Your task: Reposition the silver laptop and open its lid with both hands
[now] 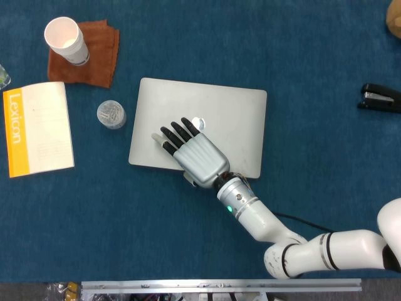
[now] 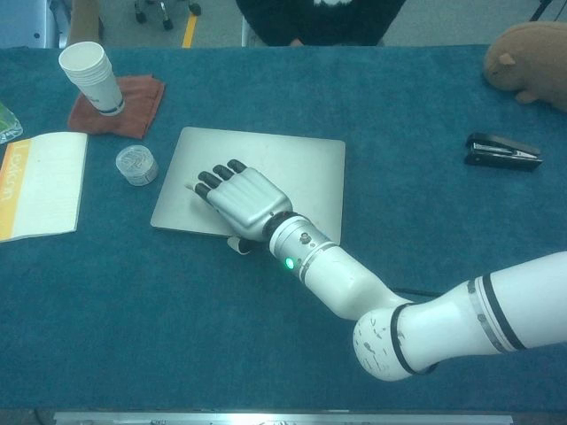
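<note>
The robot's one visible hand (image 1: 193,154) has a ribbed, silver-grey metallic back (image 2: 244,202) and black fingers (image 1: 171,134), only the leftmost ending in a pale tip. A short white thumb part (image 2: 236,245) shows beneath it. Behind the hand sits a silver cylindrical wrist collar (image 1: 233,191) with small screw heads and a glowing green indicator light (image 2: 289,262). The glossy white forearm (image 1: 263,222) widens into a rounded white elbow joint (image 2: 390,343) ringed by thin black bands (image 2: 486,303). A thin black cable (image 1: 307,220) trails beside the arm.
</note>
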`<act>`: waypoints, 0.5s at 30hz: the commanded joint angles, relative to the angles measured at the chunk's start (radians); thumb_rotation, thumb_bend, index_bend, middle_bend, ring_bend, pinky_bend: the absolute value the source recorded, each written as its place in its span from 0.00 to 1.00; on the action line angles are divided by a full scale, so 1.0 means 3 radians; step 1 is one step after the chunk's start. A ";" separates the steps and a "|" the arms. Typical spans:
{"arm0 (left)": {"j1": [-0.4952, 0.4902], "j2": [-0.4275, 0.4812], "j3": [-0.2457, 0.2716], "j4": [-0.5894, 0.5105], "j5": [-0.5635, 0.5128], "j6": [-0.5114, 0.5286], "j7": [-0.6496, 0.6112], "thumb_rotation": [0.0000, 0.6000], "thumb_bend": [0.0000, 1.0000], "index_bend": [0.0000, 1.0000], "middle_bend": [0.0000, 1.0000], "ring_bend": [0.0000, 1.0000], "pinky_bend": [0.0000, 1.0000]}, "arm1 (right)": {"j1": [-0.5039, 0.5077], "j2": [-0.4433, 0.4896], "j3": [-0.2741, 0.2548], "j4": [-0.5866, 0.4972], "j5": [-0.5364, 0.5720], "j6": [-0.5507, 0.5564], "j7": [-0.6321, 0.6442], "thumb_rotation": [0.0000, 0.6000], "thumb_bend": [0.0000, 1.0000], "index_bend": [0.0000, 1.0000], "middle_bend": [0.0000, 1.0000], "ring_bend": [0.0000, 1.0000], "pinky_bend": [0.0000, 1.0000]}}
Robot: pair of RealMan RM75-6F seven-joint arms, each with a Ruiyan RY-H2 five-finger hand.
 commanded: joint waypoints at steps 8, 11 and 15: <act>0.0007 -0.0033 0.0002 0.0049 -0.0011 -0.0008 -0.0038 1.00 0.38 0.13 0.08 0.01 0.07 | -0.0019 0.0011 0.0012 -0.0027 0.0020 0.0004 -0.0109 0.97 0.36 0.00 0.07 0.02 0.07; 0.0008 -0.0044 -0.0001 0.0065 -0.0022 -0.0016 -0.0058 1.00 0.38 0.13 0.08 0.01 0.07 | -0.0024 0.0024 0.0015 -0.0049 0.0012 0.0020 -0.0145 0.97 0.37 0.00 0.07 0.02 0.07; 0.0001 -0.0076 0.0009 0.0110 -0.0026 -0.0056 -0.0082 1.00 0.38 0.13 0.08 0.01 0.07 | -0.0024 0.0054 0.0029 -0.0098 -0.0002 0.0060 -0.0221 0.97 0.39 0.00 0.07 0.02 0.07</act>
